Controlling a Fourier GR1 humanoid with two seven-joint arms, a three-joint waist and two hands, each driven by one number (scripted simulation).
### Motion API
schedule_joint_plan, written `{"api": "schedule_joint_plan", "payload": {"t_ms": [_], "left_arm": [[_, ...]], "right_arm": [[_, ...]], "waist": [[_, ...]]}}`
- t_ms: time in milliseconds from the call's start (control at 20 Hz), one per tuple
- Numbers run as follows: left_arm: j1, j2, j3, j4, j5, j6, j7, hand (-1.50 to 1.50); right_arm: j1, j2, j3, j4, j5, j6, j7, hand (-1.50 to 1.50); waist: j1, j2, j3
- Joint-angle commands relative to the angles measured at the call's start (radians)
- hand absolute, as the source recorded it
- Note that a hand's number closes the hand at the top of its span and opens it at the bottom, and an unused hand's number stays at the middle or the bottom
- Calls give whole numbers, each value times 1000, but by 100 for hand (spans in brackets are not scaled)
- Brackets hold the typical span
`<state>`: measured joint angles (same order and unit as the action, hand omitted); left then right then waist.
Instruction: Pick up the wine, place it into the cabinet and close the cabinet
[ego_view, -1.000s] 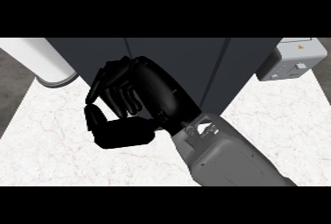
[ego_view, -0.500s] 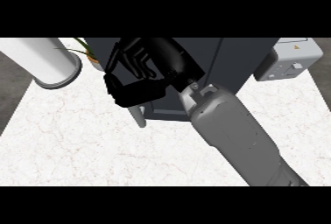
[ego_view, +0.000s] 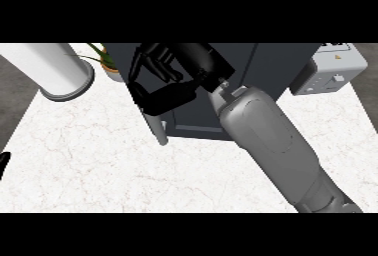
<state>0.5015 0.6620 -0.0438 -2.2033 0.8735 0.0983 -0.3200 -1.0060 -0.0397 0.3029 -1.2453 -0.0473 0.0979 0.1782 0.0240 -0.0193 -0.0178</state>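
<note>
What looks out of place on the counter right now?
Nothing is spilled or tipped. The cabinet door seems slightly ajar, its pale bar handle jutting forward below the right hand. No wine shows.

My right hand (ego_view: 171, 82) is hovering over the left part of the dark cabinet (ego_view: 273, 70) front; a white cylinder (ego_view: 55, 70) is standing left of the cabinet on the table (ego_view: 96, 165).

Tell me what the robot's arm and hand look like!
The right arm is a smooth, rounded, light-grey forearm, fat in the middle and narrower toward the wrist. There, small grey blocks join it to a chunky, shiny black robot hand. No cables or markings show on either.
</note>
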Motion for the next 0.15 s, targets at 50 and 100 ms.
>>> {"api": "schedule_joint_plan", "payload": {"t_ms": [50,100], "left_arm": [[-77,-40,-47,66,-41,39,-5,-150],[-68,-26,-40,18,-31,48,20,-150]], "right_arm": [[4,-110,-105,126,32,-30,-32,150],[-50,-106,-133,144,27,-43,-15,150]], "waist": [[-37,36,17],[-18,33,18]]}}
